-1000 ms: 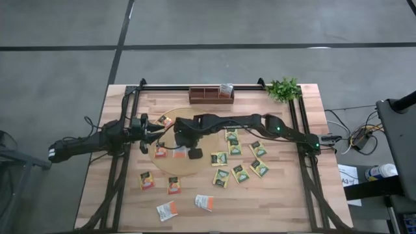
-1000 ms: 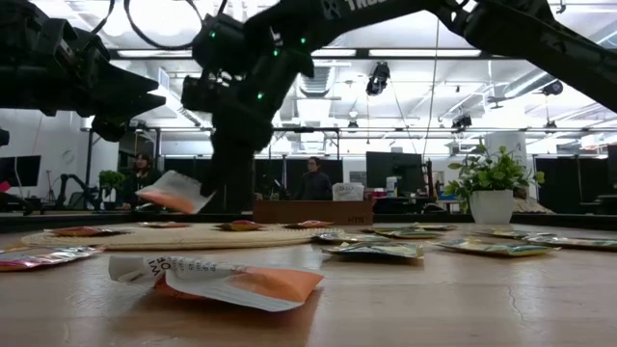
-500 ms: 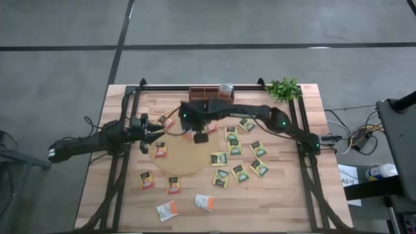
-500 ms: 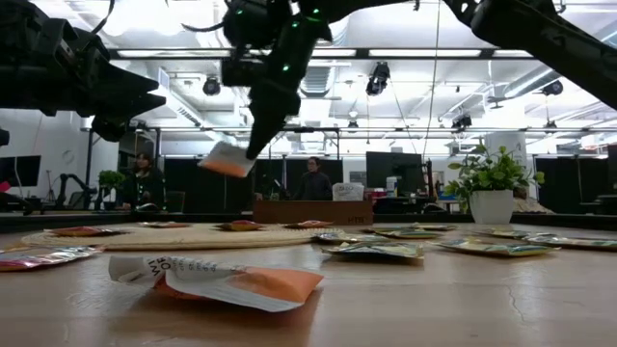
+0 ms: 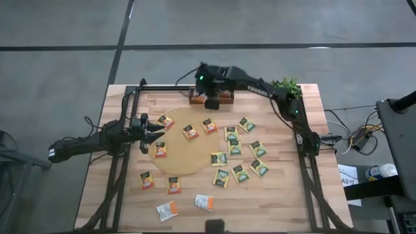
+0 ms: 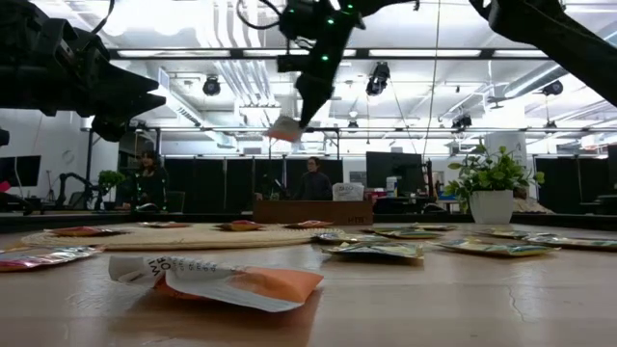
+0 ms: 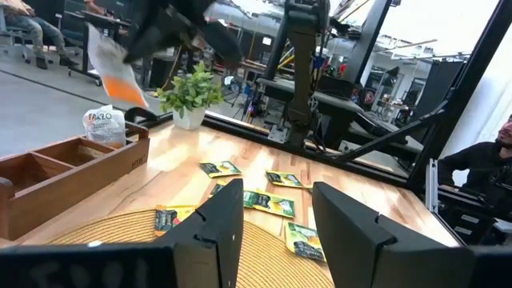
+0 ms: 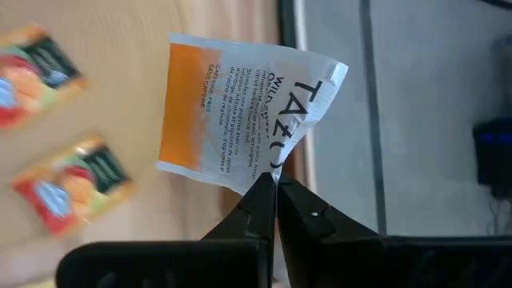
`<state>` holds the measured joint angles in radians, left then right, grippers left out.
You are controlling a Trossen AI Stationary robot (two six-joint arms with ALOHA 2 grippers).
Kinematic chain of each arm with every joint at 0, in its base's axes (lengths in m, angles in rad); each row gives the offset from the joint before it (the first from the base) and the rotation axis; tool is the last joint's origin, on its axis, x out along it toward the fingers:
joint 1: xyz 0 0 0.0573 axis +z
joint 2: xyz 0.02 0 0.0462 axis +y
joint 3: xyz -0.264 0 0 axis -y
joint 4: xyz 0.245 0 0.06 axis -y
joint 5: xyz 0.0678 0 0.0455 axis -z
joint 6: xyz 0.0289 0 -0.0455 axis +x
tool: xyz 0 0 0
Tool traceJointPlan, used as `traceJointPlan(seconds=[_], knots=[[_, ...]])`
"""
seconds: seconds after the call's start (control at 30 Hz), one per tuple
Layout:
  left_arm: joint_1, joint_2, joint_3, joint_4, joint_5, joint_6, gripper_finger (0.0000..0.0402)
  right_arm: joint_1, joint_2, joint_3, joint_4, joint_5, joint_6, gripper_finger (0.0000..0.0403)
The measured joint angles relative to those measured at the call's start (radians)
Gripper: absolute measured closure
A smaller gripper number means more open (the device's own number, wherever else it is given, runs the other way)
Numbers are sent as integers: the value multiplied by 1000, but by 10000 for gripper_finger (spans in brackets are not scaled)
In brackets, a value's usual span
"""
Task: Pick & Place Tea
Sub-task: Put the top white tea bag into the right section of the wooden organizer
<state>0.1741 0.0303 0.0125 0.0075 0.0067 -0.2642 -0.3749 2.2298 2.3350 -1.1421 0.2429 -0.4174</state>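
Right gripper (image 8: 276, 186) pinches one white-orange sachet (image 8: 240, 112) (left gripper (image 7: 276, 212) parted, empty) above one tray (image 5: 198, 99)

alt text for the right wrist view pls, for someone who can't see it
The right gripper, fingers shut, pinches one corner of a white and orange square tea sachet held in the air. Below lie the pale wooden table and two orange sachets.

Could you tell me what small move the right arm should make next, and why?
Probably lower toward the wooden tray and let go there: the right gripper is pinched shut on a white-and-orange tea sachet, held high above that tray at the table's far edge.
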Motion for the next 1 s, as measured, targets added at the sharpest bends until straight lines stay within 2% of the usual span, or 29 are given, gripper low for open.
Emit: traceJointPlan(seconds=[0.23, 0.4, 0.53, 0.77, 1.0], knots=[[0, 0, 0, 0, 0, 0, 257, -111, -79, -70, -3, 74, -38, 395], [0, 0, 0, 0, 0, 0, 257, -164, -145, -183, 42, 76, -50, 395], [0, 0, 0, 0, 0, 0, 257, -180, -259, -369, 150, 74, -50, 395], [0, 0, 0, 0, 0, 0, 257, -187, -491, -778, 532, 76, -121, 395], [0, 0, 0, 0, 0, 0, 257, -181, -498, -906, 583, 124, -143, 395]])
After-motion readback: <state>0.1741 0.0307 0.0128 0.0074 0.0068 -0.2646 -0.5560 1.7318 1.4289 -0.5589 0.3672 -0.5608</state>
